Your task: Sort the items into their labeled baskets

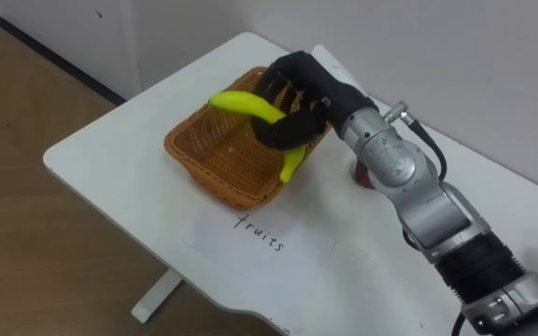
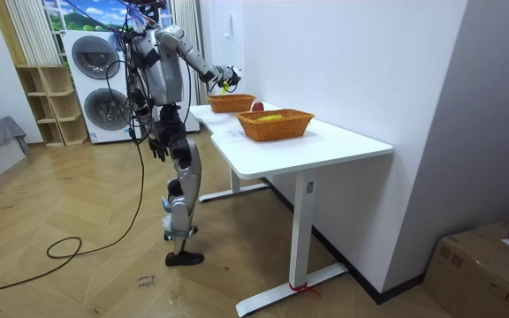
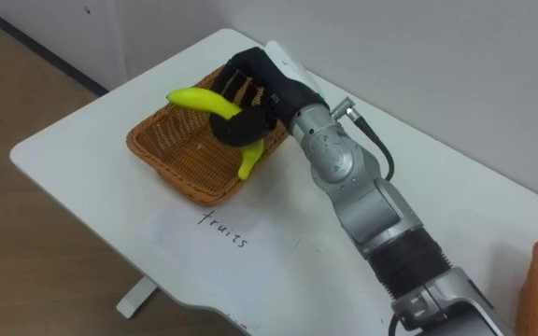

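Because a banana (image 1: 246, 103) is light, firm but easily bruised and smooth-skinned, mid-curve looks the safest place to hold it. The right hand (image 1: 306, 89) has its fingers curled round that middle, holding the fruit above the 2 o'clock rim of the wicker basket (image 1: 215, 140) on the white counter (image 1: 110, 140); the left hand (image 2: 157, 146) hangs at the robot's side.

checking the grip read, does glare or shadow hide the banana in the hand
Left eye view: even light, no glare on the banana, clear against the dark right hand curled round it over the basket. Right eye view: the same, only soft shade inside the basket. Room view: banana just a small yellow spot at the hand.
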{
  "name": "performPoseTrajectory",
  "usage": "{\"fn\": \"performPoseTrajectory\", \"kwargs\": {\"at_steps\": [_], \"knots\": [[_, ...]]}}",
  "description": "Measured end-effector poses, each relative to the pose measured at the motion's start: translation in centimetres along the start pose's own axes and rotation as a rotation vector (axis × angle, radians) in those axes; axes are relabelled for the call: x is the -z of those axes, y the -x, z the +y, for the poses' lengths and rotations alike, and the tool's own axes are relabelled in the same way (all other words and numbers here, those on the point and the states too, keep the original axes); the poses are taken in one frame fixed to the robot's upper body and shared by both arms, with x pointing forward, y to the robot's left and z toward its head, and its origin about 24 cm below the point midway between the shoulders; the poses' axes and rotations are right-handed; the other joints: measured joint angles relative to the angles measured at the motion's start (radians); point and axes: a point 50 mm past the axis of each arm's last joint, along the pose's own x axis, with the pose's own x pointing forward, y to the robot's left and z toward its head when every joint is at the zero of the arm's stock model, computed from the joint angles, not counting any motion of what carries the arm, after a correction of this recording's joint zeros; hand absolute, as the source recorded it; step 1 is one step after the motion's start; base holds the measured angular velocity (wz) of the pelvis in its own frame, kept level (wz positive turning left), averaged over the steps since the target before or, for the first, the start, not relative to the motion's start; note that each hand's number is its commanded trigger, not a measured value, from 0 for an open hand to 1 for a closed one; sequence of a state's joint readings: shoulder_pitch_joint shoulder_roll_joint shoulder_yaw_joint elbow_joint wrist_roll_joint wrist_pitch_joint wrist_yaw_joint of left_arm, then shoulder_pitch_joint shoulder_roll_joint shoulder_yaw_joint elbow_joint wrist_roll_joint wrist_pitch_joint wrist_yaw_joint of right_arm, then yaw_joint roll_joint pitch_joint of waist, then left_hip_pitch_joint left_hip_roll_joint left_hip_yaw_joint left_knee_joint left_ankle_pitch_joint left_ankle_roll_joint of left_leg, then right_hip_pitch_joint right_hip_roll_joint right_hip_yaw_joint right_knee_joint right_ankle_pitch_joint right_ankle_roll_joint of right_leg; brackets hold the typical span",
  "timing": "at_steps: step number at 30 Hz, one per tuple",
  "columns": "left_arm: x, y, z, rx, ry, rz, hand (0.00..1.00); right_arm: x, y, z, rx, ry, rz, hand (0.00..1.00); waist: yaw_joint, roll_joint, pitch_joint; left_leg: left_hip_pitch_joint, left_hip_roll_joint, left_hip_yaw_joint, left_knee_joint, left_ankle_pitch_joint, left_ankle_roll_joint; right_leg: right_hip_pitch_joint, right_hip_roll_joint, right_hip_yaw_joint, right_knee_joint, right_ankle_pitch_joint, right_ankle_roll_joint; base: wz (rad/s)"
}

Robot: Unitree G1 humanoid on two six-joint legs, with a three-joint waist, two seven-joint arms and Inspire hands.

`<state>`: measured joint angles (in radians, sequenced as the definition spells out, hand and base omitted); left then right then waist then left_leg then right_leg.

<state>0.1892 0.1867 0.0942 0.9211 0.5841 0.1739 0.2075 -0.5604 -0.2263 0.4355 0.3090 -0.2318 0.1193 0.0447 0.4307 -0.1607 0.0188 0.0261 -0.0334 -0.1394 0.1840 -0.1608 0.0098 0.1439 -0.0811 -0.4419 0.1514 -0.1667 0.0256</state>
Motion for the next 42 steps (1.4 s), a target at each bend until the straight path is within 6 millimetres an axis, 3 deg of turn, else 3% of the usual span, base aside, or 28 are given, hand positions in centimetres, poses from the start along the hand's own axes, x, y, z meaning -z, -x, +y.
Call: {"fn": "performPoseTrajectory", "kwargs": {"at_steps": [1,2,3,4,25,42], "knots": [[0.0,0.0,0.0,0.0,0.0,0.0,0.0,0.1,0.0,0.1,-0.005,0.004,0.004,0.53,0.001,0.0,0.0,-0.001,0.0,0.0,0.0,0.0,0.0,-0.001,0.0,0.0,0.0,0.0,0.0,0.0],[0.0,0.0,0.0,0.0,0.0,-0.001,0.0,0.2,0.0,0.3,-0.012,0.011,0.01,0.17,0.004,0.0,0.0,-0.003,0.0,0.0,0.0,0.0,0.0,-0.002,0.0,0.0,0.0,0.0,0.0,0.0],[-0.1,0.0,0.0,-0.001,0.0,-0.002,0.0,0.3,0.0,0.4,-0.014,0.012,0.014,0.02,0.005,0.0,-0.0001,-0.004,0.0,0.0,0.0,0.0,0.0,-0.003,0.0,0.0,0.0,0.0,0.0,0.0],[-0.1,0.0,0.0,-0.002,0.001,-0.004,0.0,0.5,0.0,0.4,-0.016,0.013,0.021,0.0,0.01,0.0,-0.0001,-0.005,0.0,0.0,0.0,0.0,0.0,-0.004,0.0,0.0,0.0,0.0,0.0,0.0],[-0.2,0.0,0.2,-0.012,0.002,-0.009,0.0,1.2,-0.1,0.6,-0.026,0.013,0.051,0.0,0.016,-0.009,-0.0012,-0.003,0.0,-0.002,-0.001,0.002,0.003,0.0,-0.005,0.0,0.0,-0.003,0.004,0.0],[-0.2,0.0,0.1,-0.009,0.004,-0.015,0.0,1.5,-0.1,0.7,-0.032,0.015,0.056,0.0,0.016,-0.025,0.0064,-0.003,0.0,-0.002,-0.002,0.001,0.003,-0.001,-0.005,-0.001,0.0,-0.003,0.004,0.0]]}}
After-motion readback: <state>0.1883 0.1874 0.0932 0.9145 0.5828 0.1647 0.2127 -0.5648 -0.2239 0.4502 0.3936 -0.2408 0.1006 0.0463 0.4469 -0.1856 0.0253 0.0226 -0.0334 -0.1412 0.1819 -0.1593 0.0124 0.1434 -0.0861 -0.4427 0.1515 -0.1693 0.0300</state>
